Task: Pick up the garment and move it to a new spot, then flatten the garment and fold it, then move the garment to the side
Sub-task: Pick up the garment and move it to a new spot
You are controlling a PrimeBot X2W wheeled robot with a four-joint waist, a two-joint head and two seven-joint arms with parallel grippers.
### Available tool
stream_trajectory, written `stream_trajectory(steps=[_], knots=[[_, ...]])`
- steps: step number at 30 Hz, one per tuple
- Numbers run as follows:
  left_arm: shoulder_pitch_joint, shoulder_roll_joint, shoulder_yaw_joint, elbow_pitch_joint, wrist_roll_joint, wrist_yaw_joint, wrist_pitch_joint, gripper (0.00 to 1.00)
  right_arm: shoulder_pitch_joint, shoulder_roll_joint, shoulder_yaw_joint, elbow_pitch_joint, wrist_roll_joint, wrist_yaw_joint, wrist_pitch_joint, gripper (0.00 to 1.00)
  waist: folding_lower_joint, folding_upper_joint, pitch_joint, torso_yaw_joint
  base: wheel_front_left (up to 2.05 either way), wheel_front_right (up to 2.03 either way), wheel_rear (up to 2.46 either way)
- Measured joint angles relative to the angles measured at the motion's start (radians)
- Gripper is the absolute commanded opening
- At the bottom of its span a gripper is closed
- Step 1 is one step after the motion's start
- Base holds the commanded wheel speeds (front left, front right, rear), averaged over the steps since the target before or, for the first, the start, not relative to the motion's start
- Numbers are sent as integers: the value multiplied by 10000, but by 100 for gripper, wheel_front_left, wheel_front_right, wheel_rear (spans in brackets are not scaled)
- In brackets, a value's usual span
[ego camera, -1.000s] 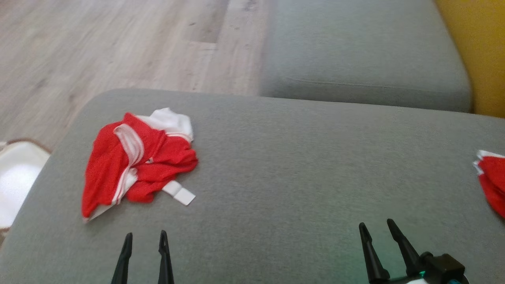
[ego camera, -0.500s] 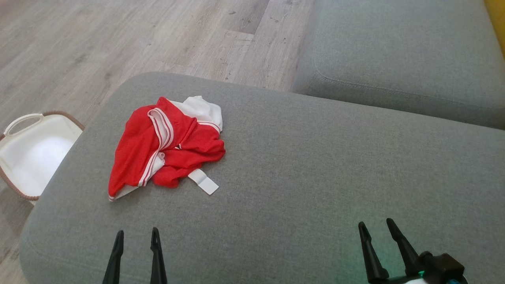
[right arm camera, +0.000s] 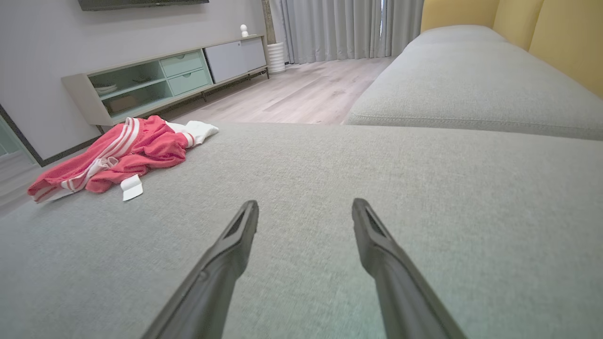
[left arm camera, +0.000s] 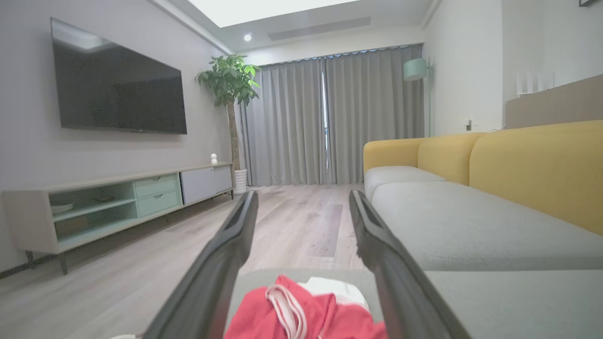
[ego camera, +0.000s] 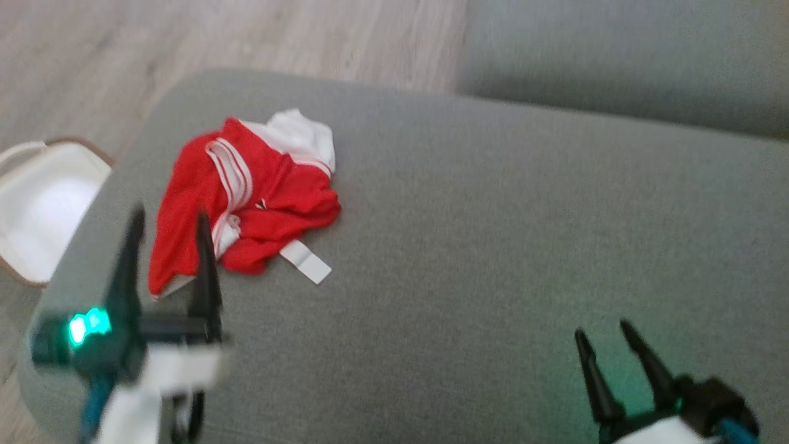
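Left gripper [ego camera: 169,214] jaws wide open, holding nothing, fingers at near left edge of crumpled red-and-white garment [ego camera: 265,197]. Right gripper [ego camera: 601,328] also open, empty, over bare grey sofa cushion [ego camera: 468,246], well apart from garment. Garment lies bunched on cushion's left part, white label [ego camera: 306,262] sticking out. White basket [ego camera: 37,209] on floor beside cushion.

Garment [ego camera: 240,197] on cushion [ego camera: 462,246], basket [ego camera: 37,209] leftward
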Motion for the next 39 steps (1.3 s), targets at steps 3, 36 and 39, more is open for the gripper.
stream_trajectory(steps=[3, 36, 39], knots=[[-1941, 268, 42, 709, -2, -368, 31, 100, -626, -443, 2, -157, -73, 0, 0, 100, 2, 0, 655, -47, 0, 0, 0], [-10453, 194, 372, 11789, -1626, -690, 2938, 0, -1896, -3030, -819, -2046, -242, 0, 134, 100, 0, 0, 4599, -260, 0, 0, 0], [-10721, 320, 213, 11806, -1565, -880, 2286, 0, -1923, -2882, -738, -1824, -240, 0, 127, 100, 0, -1, 4327, -329, 0, 0, 0]])
